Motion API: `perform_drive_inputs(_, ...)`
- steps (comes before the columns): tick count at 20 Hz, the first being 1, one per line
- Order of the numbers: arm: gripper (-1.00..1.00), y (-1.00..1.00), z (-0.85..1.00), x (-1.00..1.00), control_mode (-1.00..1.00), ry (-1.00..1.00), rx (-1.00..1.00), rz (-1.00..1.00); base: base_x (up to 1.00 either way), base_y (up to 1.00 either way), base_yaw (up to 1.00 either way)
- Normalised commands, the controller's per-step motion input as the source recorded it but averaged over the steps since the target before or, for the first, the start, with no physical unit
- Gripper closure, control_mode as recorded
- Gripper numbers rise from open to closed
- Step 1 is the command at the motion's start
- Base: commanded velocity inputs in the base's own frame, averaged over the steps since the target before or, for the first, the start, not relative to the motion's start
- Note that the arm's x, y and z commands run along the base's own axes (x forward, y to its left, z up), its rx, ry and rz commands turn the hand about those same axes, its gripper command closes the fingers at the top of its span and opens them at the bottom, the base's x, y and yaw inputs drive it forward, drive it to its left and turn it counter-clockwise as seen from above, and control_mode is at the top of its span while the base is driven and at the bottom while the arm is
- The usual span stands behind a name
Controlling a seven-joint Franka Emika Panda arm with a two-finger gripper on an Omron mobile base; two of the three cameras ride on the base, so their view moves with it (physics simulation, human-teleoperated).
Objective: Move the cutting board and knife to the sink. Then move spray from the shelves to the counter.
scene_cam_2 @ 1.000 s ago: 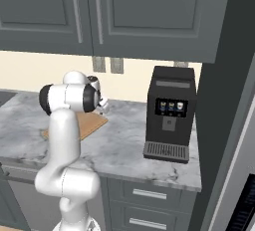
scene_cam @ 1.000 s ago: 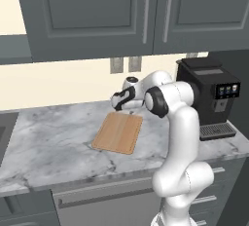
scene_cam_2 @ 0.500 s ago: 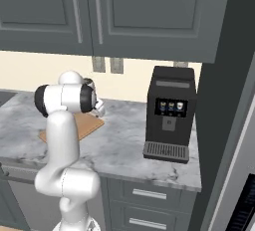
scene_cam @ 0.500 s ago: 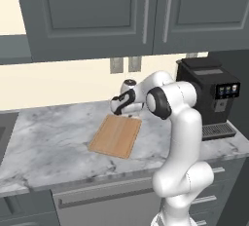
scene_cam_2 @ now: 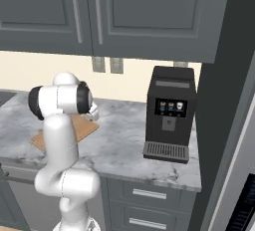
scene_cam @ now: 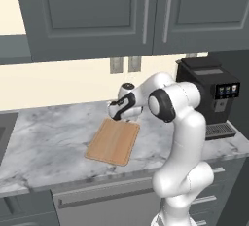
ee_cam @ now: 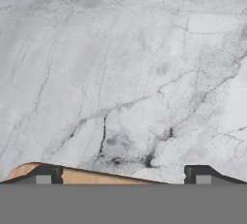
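The cutting board (scene_cam: 113,142), light-brown wood, lies flat on the marble counter (scene_cam: 53,132), and the right base view has it behind the arm (scene_cam_2: 83,128). My gripper (scene_cam: 116,116) hangs just over the board's far edge, tilted down and left. In the hand view the gripper (ee_cam: 123,175) is open, its fingertips (ee_cam: 46,175) wide apart with nothing between them. A strip of the board (ee_cam: 96,176) runs along the bottom there, with bare counter (ee_cam: 125,73) ahead. The sink (scene_cam: 5,132) shows as a dark recess at the far left. The knife and the spray are out of view.
A black coffee machine (scene_cam: 214,98) stands on the counter's right end, close to the arm's elbow. Dark grey wall cabinets (scene_cam: 97,15) hang above, and a grey slab shelf (scene_cam: 12,49) juts in at the left. Two wall outlets (scene_cam: 124,65) sit on the backsplash.
The gripper has moved toward the counter's front and a little to the left, and the board has slid along with it. Its jaws have stayed wide open. The board still lies on the counter.
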Motion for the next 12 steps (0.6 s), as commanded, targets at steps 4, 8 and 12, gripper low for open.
perform_drive_inputs(4,-1.0,0.28,-0.2,-0.56,-1.0,0.0,0.04,-0.04,0.0,0.0,0.0)
perform_drive_inputs(8,-1.0,0.29,-0.2,-0.57,-1.0,0.01,0.05,-0.04,0.0,0.0,0.0)
perform_drive_inputs(12,-1.0,0.31,-0.2,-0.55,-1.0,0.02,0.05,-0.05,0.0,0.0,0.0)
